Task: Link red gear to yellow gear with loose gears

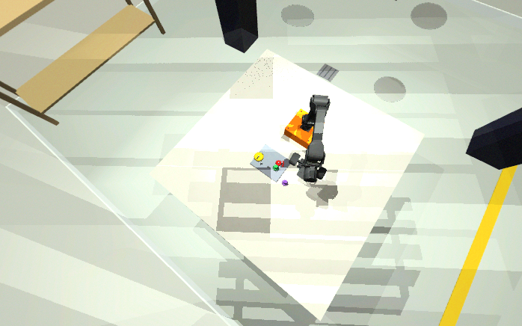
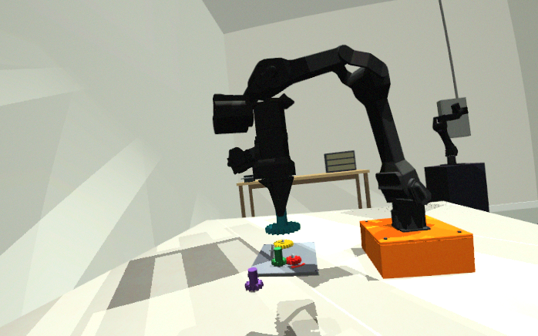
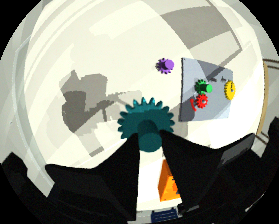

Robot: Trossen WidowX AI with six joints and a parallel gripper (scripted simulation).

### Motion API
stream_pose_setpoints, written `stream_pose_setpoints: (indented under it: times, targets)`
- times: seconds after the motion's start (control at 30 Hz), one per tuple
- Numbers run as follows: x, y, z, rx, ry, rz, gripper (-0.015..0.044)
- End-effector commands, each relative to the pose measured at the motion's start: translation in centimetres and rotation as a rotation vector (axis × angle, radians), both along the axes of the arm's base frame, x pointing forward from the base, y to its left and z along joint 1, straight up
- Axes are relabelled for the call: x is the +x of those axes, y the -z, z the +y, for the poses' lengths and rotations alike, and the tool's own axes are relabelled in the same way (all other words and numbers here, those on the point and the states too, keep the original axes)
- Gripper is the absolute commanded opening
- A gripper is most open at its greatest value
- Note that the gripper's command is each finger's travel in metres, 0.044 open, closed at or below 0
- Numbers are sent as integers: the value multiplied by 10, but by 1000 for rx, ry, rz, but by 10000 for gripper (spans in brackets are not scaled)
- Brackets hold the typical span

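My gripper (image 2: 281, 214) (image 3: 150, 137) is shut on the handle of a large teal gear (image 2: 282, 227) (image 3: 145, 117) and holds it in the air, clear of the table. The grey board (image 1: 265, 149) (image 2: 307, 267) (image 3: 190, 70) carries the red gear (image 1: 278, 162) (image 2: 293, 260) (image 3: 202, 101), the yellow gear (image 1: 258, 156) (image 2: 284, 243) (image 3: 229, 90) and a small green gear (image 1: 275, 167) (image 2: 278, 257) (image 3: 204, 87) beside the red one. Bare pegs show between green and yellow. Whether the green gear sits flat is too small to tell. A purple gear (image 1: 284, 182) (image 2: 253, 280) (image 3: 166, 65) stands on the table off the board.
The orange base block (image 1: 298, 131) (image 2: 428, 258) (image 3: 167, 185) of the arm stands on the table near the board. The purple gear is close to the board's edge. The red arrow (image 2: 298, 265) (image 3: 193, 105) lies beside the red gear.
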State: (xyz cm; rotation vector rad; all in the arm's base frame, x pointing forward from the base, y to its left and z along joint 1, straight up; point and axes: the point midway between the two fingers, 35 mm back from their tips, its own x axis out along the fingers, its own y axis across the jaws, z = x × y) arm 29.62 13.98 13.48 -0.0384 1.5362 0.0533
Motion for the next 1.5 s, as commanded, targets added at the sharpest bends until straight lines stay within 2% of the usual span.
stream_pose_setpoints:
  times: [0.0,1.47]
  targets:
    - [5,1,-7,3,4,0,0]
    - [50,43,-108,-7,3,-5,0]
